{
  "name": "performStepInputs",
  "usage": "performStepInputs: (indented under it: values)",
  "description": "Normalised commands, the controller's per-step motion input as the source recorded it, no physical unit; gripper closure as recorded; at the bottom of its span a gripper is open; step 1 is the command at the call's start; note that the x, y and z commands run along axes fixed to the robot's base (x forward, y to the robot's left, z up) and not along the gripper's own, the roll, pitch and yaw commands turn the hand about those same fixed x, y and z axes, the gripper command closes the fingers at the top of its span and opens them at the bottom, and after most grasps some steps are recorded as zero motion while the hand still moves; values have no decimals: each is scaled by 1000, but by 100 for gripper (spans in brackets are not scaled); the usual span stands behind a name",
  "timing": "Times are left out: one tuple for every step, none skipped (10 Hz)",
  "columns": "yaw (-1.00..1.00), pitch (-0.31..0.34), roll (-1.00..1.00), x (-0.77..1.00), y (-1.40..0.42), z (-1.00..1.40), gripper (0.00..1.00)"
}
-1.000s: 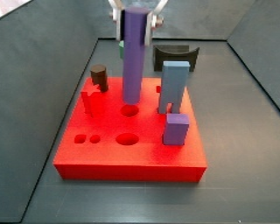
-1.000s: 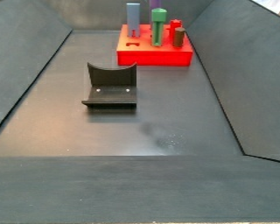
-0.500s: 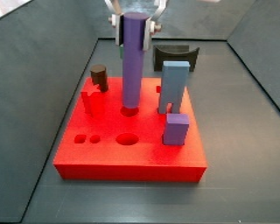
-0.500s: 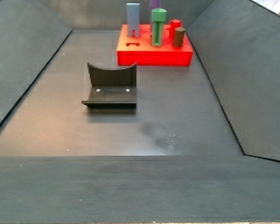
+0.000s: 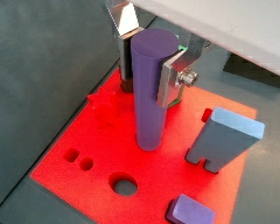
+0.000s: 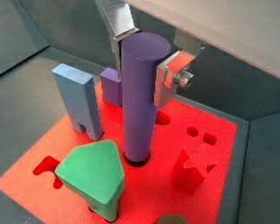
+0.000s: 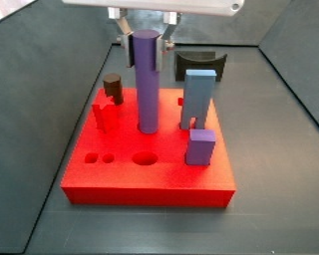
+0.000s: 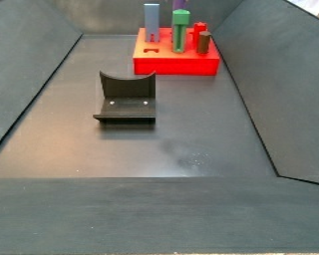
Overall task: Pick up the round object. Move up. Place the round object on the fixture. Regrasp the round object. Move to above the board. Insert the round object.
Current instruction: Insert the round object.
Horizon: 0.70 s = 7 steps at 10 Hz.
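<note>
**Desk:** Wrist views, please: where does the round object (image 5: 152,87) stand?

**Arm:** Upright on the board (image 5: 108,144), its lower end at a round hole near the slab's middle, as both wrist views show. My gripper (image 5: 149,54) sits at its top. The silver fingers (image 5: 175,77) flank the purple shaft (image 6: 140,96), and I judge them pressing rather than loosened, though the contact line itself is too fine to read. I would call it closed, with the peg held.

**Desk:** And the step in hand?

**Arm:** Insertion, still at its start by my reckoning. In a side view the round object (image 7: 147,80) rises straight from the board (image 7: 149,171), no lean visible. To do it well, I should keep hold of the peg, then lower it straight down along its axis so neither plate drags it sideways.

**Desk:** Neighbours to mind?

**Arm:** A blue-grey slab (image 5: 227,137) stands near on one side, a green peg (image 6: 98,171) and a red upright piece (image 6: 192,168) on the other, a lilac block (image 5: 192,213) at the edge. All stand apart from the shaft. The fixture (image 8: 125,97) lies well away on the floor, empty, far from the board (image 8: 175,64).
</note>
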Motion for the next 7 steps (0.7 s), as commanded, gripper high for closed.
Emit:
performStepInputs:
  values:
    - [0, -107, 69, -109, 0, 0, 100]
    - [0, -63, 96, -94, 0, 0, 100]
    - [0, -27, 109, -43, 0, -29, 100]
    - [-9, -13, 81, 0, 0, -146, 100]
    - [-71, 0, 69, 86, 0, -151, 100]
    - [-74, 0, 96, 46, 0, -183, 100]
    - [-40, 4, 126, 11, 0, -240, 100]
